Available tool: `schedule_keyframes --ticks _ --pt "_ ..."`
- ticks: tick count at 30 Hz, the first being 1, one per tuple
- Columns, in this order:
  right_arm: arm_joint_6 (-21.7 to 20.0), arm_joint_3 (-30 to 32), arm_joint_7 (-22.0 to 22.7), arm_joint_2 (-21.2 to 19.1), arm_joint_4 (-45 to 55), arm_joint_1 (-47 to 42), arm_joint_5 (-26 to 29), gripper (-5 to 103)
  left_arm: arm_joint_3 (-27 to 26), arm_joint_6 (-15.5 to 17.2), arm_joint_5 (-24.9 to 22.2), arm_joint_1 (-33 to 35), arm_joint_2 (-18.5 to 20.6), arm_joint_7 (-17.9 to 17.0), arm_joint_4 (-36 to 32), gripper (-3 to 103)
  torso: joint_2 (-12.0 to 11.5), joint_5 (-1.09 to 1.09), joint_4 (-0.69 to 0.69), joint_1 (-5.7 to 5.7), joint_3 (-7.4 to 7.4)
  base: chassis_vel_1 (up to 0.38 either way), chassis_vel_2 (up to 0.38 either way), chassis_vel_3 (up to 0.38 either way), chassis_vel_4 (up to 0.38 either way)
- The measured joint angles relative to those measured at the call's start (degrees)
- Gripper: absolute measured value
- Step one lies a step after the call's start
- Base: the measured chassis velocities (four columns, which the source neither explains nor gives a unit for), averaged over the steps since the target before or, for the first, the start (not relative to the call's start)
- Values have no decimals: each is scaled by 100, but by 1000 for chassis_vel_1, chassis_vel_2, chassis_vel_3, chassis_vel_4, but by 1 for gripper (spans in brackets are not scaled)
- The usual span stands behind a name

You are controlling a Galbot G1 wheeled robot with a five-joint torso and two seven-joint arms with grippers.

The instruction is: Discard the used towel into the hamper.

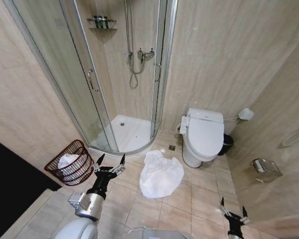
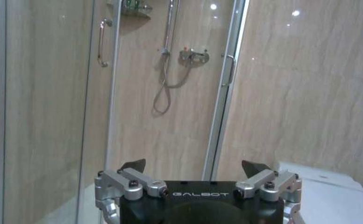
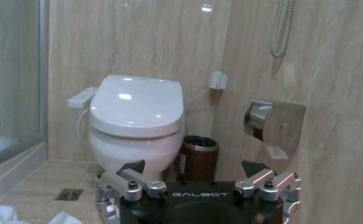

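Observation:
A crumpled white towel (image 1: 160,174) lies on the tiled floor between the shower and the toilet; a corner of the towel (image 3: 0,215) shows in the right wrist view. The hamper (image 1: 71,163), a dark reddish-brown woven basket tilted against the left wall, holds some white cloth. My left gripper (image 1: 110,160) hovers open between the hamper and the towel, touching neither, and in its wrist view the left gripper (image 2: 194,165) holds nothing. My right gripper (image 1: 232,208) stands open low at the right, away from the towel; the right gripper (image 3: 194,165) is empty.
A glass corner shower (image 1: 132,74) with a white tray stands behind the towel. A white toilet (image 1: 204,134) is to the right, a small dark bin (image 3: 198,156) beside it. A paper holder (image 1: 265,169) hangs on the right wall. A floor drain (image 1: 172,147) lies near the toilet.

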Motion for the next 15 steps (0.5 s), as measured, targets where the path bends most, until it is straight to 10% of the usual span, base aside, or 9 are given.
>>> schedule_keyframes --ticks 15 --pt "-957 -20 353 185 3870 -1528 606 100 0 0 0 0 0 0 0 100 -444 -2 0 -196 -250 0 0 0 0"
